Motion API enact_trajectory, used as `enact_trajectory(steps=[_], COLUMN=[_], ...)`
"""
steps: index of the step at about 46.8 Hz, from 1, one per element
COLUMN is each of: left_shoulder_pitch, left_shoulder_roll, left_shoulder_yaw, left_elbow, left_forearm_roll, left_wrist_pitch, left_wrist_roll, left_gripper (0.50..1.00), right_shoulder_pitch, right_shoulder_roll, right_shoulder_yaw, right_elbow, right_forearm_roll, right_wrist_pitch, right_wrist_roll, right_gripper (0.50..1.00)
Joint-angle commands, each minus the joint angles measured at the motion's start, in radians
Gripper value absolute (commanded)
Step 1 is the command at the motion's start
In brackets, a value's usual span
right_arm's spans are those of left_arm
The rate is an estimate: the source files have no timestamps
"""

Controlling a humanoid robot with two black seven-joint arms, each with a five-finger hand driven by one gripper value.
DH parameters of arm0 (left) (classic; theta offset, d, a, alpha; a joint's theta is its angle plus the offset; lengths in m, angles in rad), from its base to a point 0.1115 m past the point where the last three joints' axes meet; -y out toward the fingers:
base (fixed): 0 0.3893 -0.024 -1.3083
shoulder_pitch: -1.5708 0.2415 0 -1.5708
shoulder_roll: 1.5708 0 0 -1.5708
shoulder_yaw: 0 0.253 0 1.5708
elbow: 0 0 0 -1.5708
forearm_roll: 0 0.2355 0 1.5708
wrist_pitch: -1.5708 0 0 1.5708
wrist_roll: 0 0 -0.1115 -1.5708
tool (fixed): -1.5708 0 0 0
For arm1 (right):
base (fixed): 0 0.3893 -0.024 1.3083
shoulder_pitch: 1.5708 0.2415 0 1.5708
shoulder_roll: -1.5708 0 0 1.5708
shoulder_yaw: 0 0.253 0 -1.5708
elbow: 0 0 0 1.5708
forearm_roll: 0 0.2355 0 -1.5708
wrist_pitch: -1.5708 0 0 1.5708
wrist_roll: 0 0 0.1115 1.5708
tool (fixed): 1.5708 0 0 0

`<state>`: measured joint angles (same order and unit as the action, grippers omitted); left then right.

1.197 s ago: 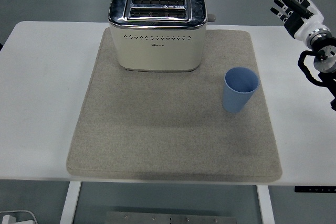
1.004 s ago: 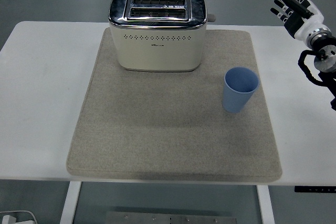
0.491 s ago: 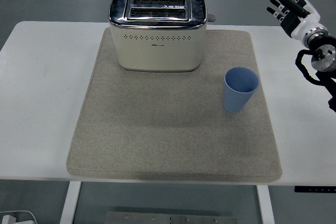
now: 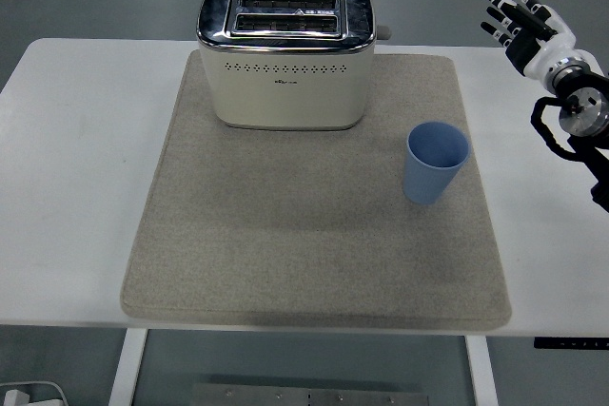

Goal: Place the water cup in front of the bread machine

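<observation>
A light blue water cup (image 4: 437,163) stands upright and empty on the right part of the beige mat (image 4: 314,235). The cream and chrome bread machine (image 4: 284,54) sits at the back of the mat, its two slots facing up. The cup is to the right of the machine and nearer to me than it is. My right hand (image 4: 518,18) is raised at the upper right, over the table's far right side, fingers spread and holding nothing. It is well apart from the cup, behind it and to its right. The left arm does not show.
The white table (image 4: 67,159) extends beyond the mat on both sides. The mat's front half, between the bread machine and the near edge, carries nothing. A white object (image 4: 24,395) lies on the floor at the bottom left.
My right hand has drifted slightly to the left and down, toward the table. The cup and bread machine have not moved.
</observation>
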<state>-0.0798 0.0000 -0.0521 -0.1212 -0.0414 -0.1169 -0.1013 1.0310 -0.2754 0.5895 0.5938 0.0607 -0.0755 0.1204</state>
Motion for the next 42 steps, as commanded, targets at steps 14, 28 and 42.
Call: enact_trajectory(steps=[14,28,42], left_shoulder_pitch=[0.0,0.0,0.0], left_shoulder_roll=[0.0,0.0,0.0], left_shoulder_yaw=[0.0,0.0,0.0], left_elbow=[0.0,0.0,0.0], left_forearm_roll=[0.0,0.0,0.0], left_wrist_pitch=[0.0,0.0,0.0], left_wrist_roll=[0.0,0.0,0.0], left_gripper=[1.0,1.0,1.0], right_shoulder_pitch=[-0.002,-0.058,-0.192], right_shoulder_roll=[0.007,-0.089,-0.314], right_shoulder_yaw=[0.003,-0.019,-0.017], right_elbow=[0.008,0.184,0.366], right_forearm_roll=[-0.015,-0.226,-0.334], right_wrist_pitch=[-0.081,-0.004,0.121], right_wrist_roll=[0.077,0.137,0.148], right_gripper=[0.919,0.919,0.919])
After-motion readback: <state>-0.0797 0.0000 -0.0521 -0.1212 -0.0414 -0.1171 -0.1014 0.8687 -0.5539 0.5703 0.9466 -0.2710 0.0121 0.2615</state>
